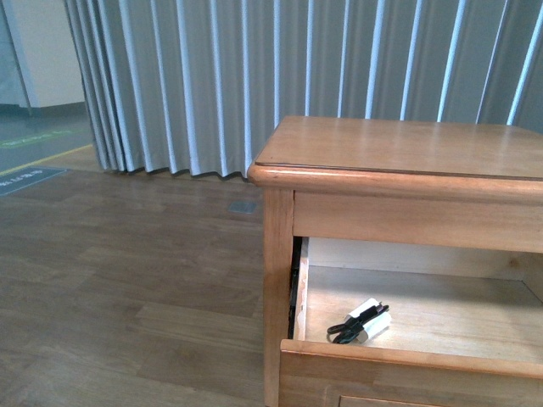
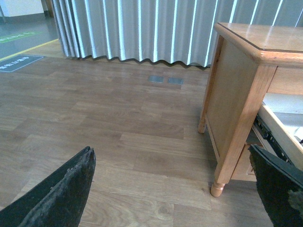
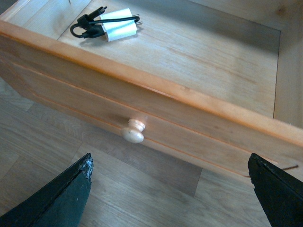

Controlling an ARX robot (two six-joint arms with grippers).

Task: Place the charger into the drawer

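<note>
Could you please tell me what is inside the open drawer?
The charger, its cable wrapped around it, lies on the drawer floor near its front left corner. The back strip under the cabinet top is hidden.

The drawer point(image 3: 189, 120) is honey-brown wood, smooth and a bit shiny in front, pale and dull inside. Its round knob point(image 3: 133, 133) is pale and glossy. The charger point(image 3: 118, 27) looks like smooth white plastic, with a black cable point(image 3: 87, 21). The cabinet top point(image 1: 407, 144) is shiny wood. The floor point(image 2: 118, 132) is dull wood planks; the curtain point(image 1: 212, 76) is grey cloth.
</note>
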